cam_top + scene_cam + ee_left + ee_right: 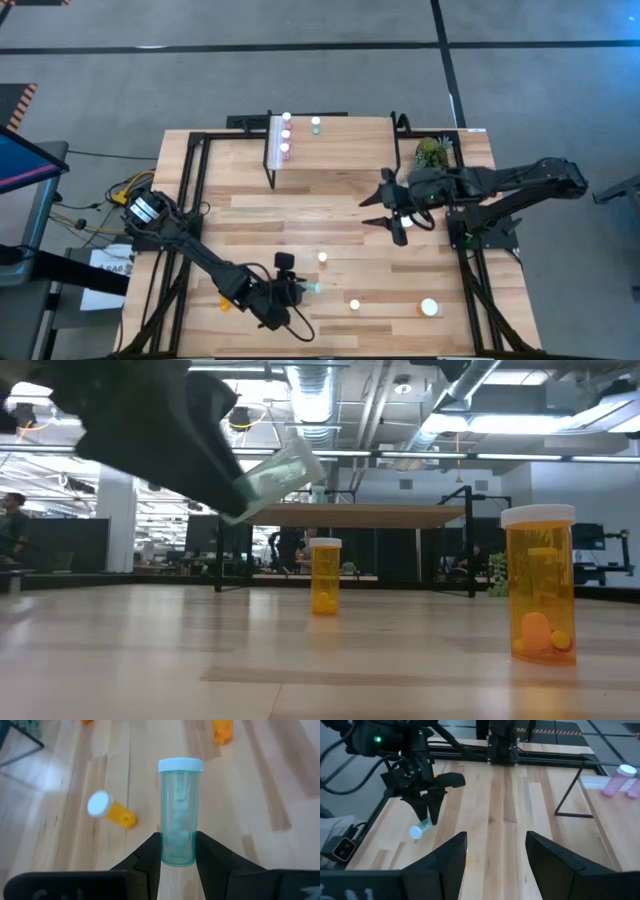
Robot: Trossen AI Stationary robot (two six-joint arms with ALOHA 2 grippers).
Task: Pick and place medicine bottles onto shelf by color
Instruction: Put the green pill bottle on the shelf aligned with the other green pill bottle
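Bright, even overhead light from ceiling strips (560, 422) washes the wooden table (330, 225), shadows stay soft, the dark left gripper (215, 470) looms blurred close to the low camera, and the bottle (111, 810) in its fingers smears.

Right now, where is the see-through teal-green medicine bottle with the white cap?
The teal-green bottle is clamped in the left gripper, lifted off the wooden table near its front edge, among the orange bottles.
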